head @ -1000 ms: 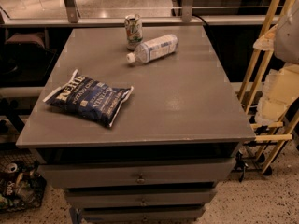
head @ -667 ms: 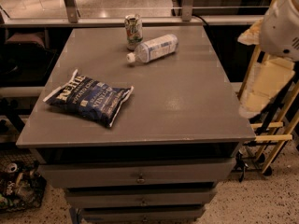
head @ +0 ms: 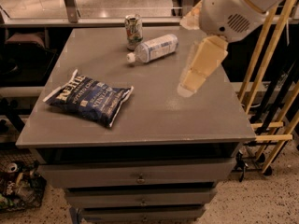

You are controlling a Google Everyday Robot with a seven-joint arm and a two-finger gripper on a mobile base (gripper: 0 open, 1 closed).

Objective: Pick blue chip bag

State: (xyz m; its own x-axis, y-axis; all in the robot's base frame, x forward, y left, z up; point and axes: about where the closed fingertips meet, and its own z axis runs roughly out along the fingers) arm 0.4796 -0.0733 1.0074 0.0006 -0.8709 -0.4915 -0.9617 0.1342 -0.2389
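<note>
The blue chip bag (head: 89,101) lies flat on the left part of the grey table top (head: 187,120). It is dark navy with white lettering and white crimped ends. My gripper (head: 200,68) hangs from the white arm housing (head: 236,8) at the upper right, above the right part of the table. It is well to the right of the bag and apart from it, holding nothing that I can see.
A clear plastic water bottle (head: 153,47) lies on its side at the back of the table, next to an upright drink can (head: 133,30). Drawers (head: 140,177) sit below the top. A wooden rack (head: 271,78) stands to the right. A basket of clutter (head: 14,188) is on the floor at left.
The arm and gripper have moved in from the right edge, leftward over the table's right side. The bag, bottle and can have not moved.
</note>
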